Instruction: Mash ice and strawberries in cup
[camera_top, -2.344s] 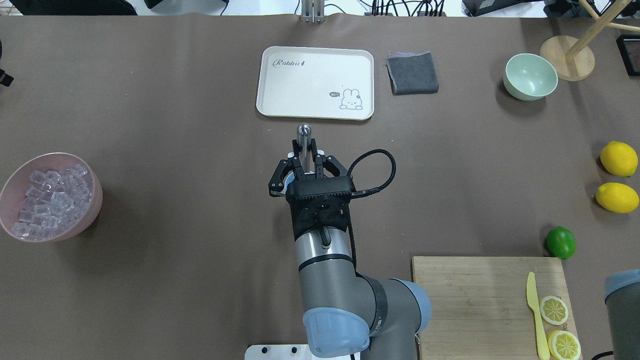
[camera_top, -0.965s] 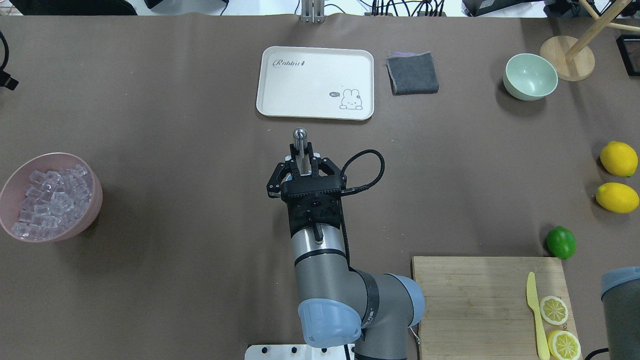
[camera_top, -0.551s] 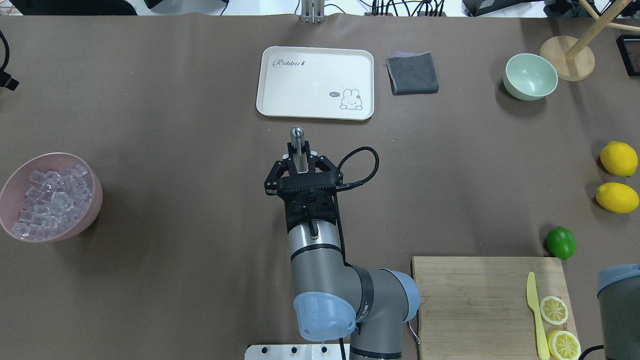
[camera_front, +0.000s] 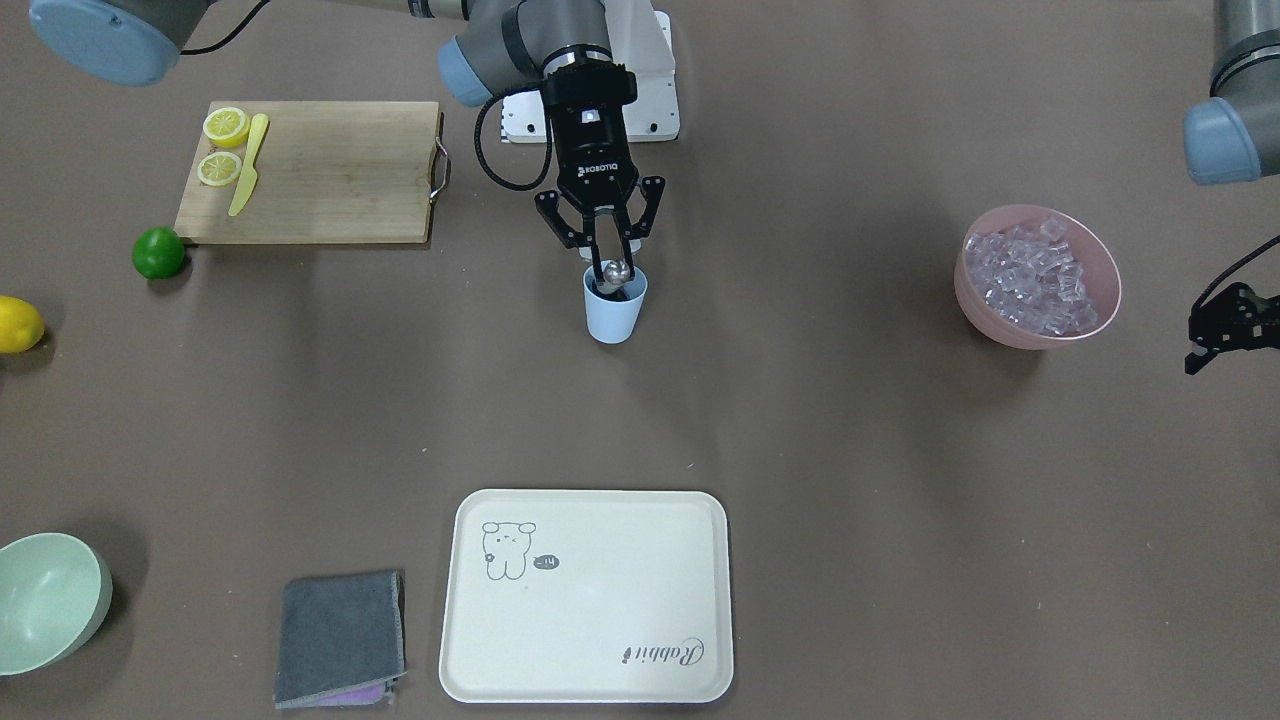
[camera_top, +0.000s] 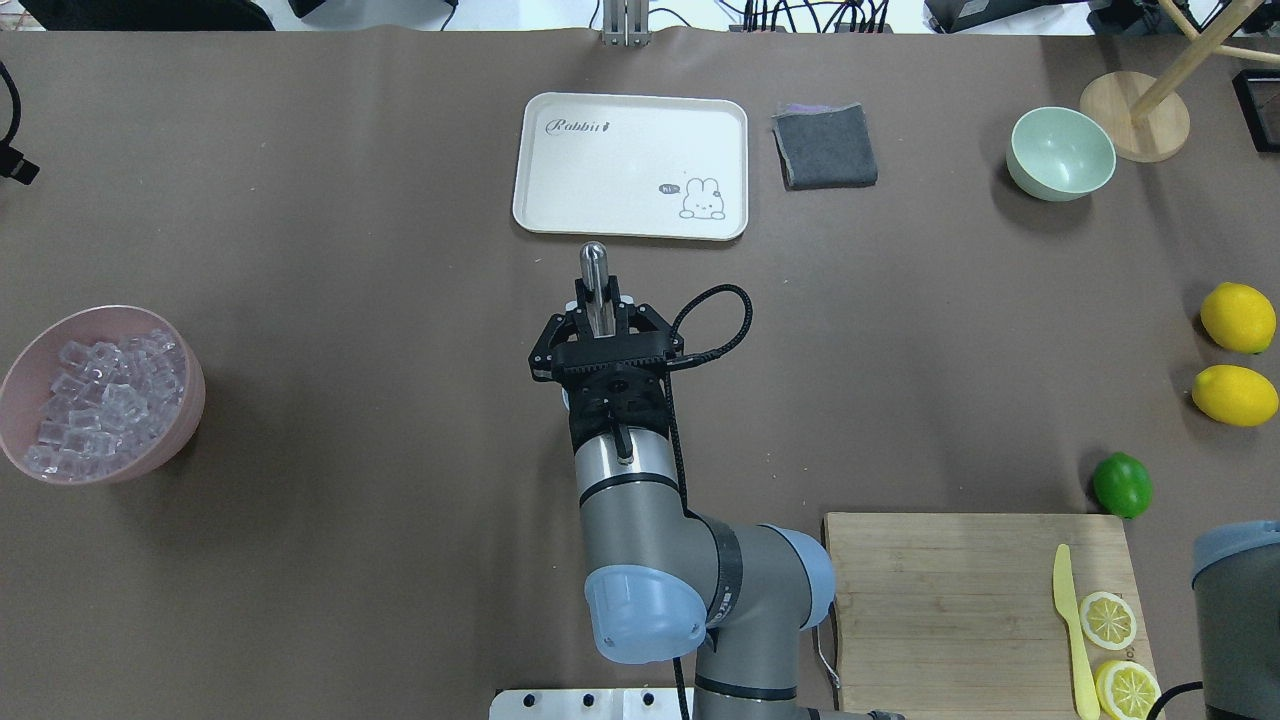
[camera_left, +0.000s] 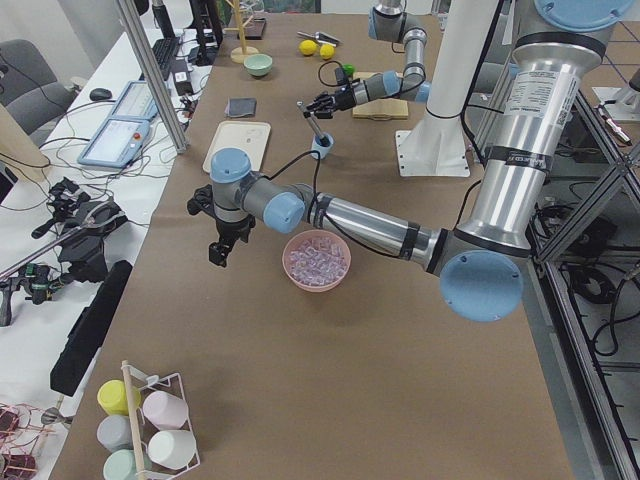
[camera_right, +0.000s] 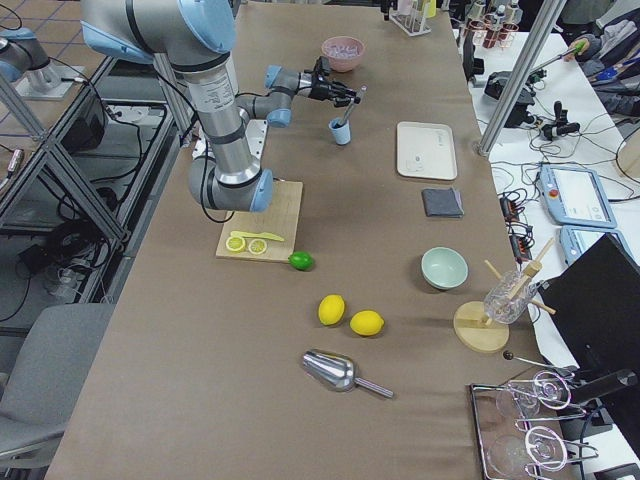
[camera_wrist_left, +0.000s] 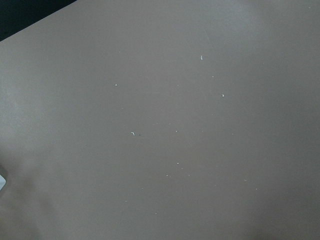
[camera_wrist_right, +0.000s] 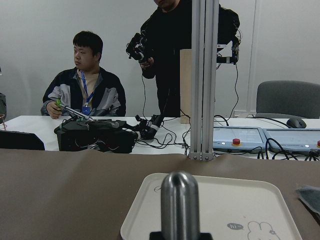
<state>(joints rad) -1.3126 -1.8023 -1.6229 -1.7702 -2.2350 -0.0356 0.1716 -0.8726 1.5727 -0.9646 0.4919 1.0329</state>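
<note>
My right gripper (camera_front: 610, 255) is shut on a metal muddler (camera_front: 617, 270). The muddler's lower end stands inside the light-blue cup (camera_front: 614, 308) at the table's middle. From overhead, the right gripper (camera_top: 597, 305) and the muddler (camera_top: 594, 268) cover the cup. What lies inside the cup is hidden, and no strawberries show. The ice (camera_front: 1035, 278) fills a pink bowl (camera_front: 1100, 312) on my left side. My left gripper (camera_front: 1205, 340) hangs beyond that bowl near the table's edge. Its jaws are too small to read, and its wrist view shows only bare table.
A white tray (camera_top: 540, 200), a grey cloth (camera_top: 825, 147) and a pale green bowl (camera_top: 1060, 153) sit at the far side. A cutting board (camera_top: 950, 600) holds lemon slices and a yellow knife. A lime (camera_top: 1122, 485) and two lemons (camera_top: 1236, 318) lie right. People are behind the table.
My right gripper has shifted slightly left with the muddler in it, and the muddler's top has swung a little away from the robot. The bowls and fruit have not moved.
</note>
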